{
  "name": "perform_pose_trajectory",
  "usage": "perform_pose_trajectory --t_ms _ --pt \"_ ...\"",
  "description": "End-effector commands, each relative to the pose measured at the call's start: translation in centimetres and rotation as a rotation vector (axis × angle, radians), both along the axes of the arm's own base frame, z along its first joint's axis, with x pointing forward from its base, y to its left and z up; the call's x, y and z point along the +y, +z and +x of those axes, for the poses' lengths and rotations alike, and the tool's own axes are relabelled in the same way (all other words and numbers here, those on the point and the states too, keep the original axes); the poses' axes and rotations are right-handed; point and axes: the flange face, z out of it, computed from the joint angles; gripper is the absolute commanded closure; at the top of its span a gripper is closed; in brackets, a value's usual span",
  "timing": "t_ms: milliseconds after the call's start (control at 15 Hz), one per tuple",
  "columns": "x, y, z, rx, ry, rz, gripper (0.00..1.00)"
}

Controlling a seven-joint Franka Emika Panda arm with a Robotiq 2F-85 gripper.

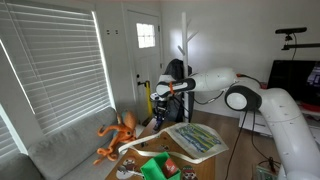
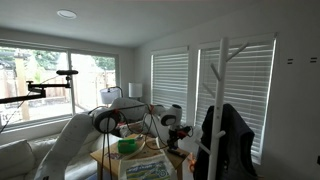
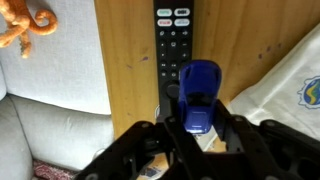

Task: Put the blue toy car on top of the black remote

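In the wrist view my gripper (image 3: 197,118) is shut on the blue toy car (image 3: 199,90), which points away from me. The black remote (image 3: 171,45) lies lengthwise on the wooden table (image 3: 125,70) directly under and beyond the car, its near end hidden by the car and fingers. I cannot tell whether the car touches the remote. In both exterior views the gripper (image 1: 160,98) (image 2: 178,128) hangs over the table's end; the car and remote are too small to make out there.
An orange plush toy (image 3: 22,25) (image 1: 117,132) lies on the grey sofa (image 3: 45,90) beside the table. A patterned cloth (image 3: 290,85) (image 1: 195,137) lies on the table next to the remote. Green items (image 1: 160,166) sit further along the table. A white coat stand (image 2: 222,100) is close by.
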Motion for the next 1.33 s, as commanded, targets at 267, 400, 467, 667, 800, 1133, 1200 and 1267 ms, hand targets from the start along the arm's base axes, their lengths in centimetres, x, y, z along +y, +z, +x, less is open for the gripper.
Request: perform_pose_trajectory --t_ms 267,400,467,667,800,1133,1200,1267 --pt "1.8 -0.2 1.7 -0.036 0.004 -0.093 0.89" --pt "2.0 -0.7 1.7 -0.024 0.003 -0.102 0.89" --pt "2.0 -1.0 1.8 -0.018 0.0 -0.102 0.89" --pt "2.1 -1.6 1.9 -0.008 -0.013 -0.092 0.89" --pt "1.9 -1.7 2.0 -0.01 -0.022 -0.093 0.89" --pt "1.6 -2.2 2.2 -0.004 -0.056 -0.102 0.89" --pt "1.6 -2.2 2.4 -0.007 -0.068 -0.104 0.89" --pt "1.6 -2.2 2.5 -0.005 -0.077 -0.104 0.89"
